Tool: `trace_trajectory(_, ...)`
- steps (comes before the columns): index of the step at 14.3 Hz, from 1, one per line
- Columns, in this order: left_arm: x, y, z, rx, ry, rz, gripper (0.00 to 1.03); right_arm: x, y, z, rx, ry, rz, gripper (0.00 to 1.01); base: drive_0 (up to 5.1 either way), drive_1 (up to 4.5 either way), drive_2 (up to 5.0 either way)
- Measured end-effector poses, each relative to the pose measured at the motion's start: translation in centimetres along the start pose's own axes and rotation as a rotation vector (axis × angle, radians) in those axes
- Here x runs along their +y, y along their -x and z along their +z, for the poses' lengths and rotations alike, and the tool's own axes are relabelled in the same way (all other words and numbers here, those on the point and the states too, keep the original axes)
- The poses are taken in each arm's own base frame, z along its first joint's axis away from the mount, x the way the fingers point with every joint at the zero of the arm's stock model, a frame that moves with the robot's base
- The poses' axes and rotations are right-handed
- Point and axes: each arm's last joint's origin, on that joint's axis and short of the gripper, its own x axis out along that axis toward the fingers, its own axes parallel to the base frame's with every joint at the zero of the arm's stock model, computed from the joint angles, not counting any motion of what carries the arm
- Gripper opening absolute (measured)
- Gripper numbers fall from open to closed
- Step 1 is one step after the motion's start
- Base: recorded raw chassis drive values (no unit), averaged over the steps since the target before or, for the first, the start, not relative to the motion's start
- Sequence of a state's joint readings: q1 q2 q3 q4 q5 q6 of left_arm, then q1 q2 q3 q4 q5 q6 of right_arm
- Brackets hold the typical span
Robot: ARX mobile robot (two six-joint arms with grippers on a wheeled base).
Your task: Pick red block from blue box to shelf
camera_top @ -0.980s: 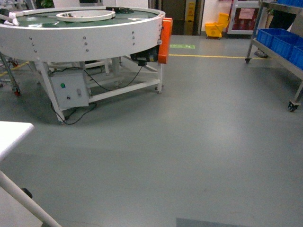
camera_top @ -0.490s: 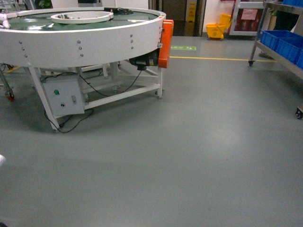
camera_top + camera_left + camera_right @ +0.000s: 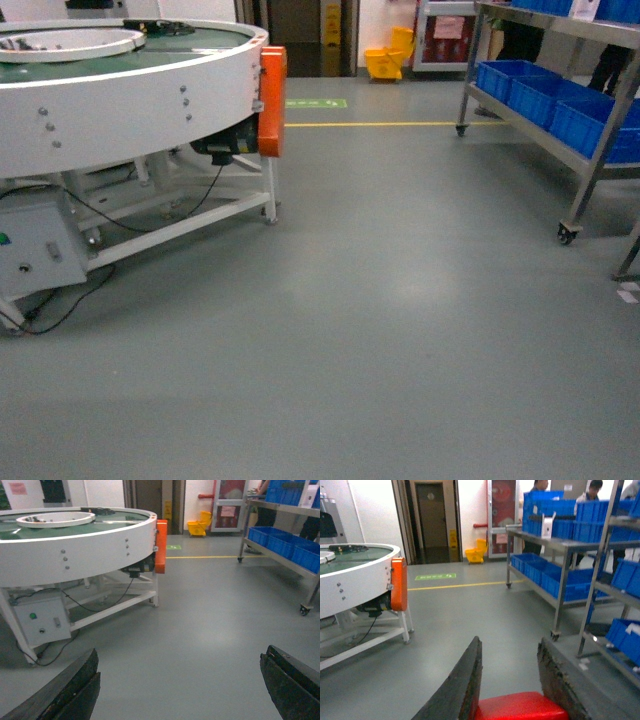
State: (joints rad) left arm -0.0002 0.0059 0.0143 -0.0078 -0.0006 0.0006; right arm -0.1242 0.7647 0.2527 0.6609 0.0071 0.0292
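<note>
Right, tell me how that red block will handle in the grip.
The red block looks glossy, so it may slip between the right end effector fingers. It seems rigid, holding its shape while pinched. Small plastic, so probably light.

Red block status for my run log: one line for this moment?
right gripper: shut on red block | left gripper: open, empty | shelf: ahead right

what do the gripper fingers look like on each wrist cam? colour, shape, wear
Left gripper: two black fingers with curved, layered edges, only the tips in frame. Right gripper: dark fingers tapering upward, the inner face of the right-hand one rough and grey-brown, looking worn. No cables or markings show in either view; the arms are out of frame.
</note>
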Motion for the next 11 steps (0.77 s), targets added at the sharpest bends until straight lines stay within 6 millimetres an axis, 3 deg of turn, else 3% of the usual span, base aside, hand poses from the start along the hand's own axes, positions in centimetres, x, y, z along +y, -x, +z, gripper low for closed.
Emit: trace_trajectory(11,0.00,0.00,0.07,-0.008,0.000,0.000,0.98,-0.01,0.02,0.03,-0.002,0.000,0.000,0.28,-1.6,2.37,-5.6)
